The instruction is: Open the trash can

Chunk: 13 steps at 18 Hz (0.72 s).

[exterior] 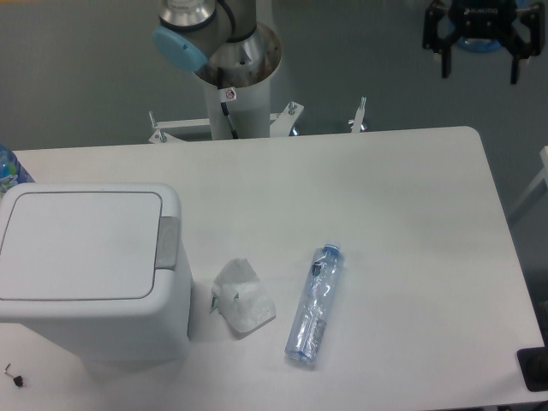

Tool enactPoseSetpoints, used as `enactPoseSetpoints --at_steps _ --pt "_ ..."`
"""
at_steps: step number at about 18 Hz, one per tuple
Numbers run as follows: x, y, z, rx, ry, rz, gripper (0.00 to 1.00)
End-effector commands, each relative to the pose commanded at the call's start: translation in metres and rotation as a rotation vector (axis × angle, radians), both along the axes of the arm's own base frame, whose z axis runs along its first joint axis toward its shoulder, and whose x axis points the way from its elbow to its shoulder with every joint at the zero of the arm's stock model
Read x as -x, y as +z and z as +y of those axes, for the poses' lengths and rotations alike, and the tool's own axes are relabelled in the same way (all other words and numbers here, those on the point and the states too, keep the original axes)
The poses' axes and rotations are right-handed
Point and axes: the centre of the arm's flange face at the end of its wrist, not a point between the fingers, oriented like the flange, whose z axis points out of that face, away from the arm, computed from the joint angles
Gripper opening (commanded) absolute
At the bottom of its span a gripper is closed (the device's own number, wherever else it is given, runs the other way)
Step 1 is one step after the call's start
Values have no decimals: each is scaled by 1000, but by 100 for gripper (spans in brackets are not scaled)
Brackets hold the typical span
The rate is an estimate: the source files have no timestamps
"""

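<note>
Trash can (90, 274) sits at the table's front-left corner, lid flat & closed, seen from above. It's boxy w/ rounded corners; long axis runs roughly left-right in the frame. The grey push-button tab (168, 242) is on the lid's right edge, so the can's opening side faces right, toward the middle of the table (411, 223). Just beside the can's right wall lies a crumpled white paper/plastic scrap (243, 297), close to the can but can't tell if touching. Further right, a clear plastic bottle (314, 302) lies on its side, blue cap end pointing up-frame & slightly right, base toward the front edge; it's near the scrap but apart from it. A bit of blue bottle top (8, 167) peeks in at the left edge behind the can. Small dark bit (13, 374) on the table below the can's front-left. Arm base column (235, 68) stands behind the table's far edge. Gripper (478, 64) hangs at top right, well apart from the can, beyond the table's far-right corner, fingers spread w/ nothing between them.
</note>
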Motion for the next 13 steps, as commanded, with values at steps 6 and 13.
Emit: enactPoseSetpoints --at_steps 6,13 --pt "-15 -6 44 -93 139 -71 100" --pt "-46 -11 111 -185 235 -113 100"
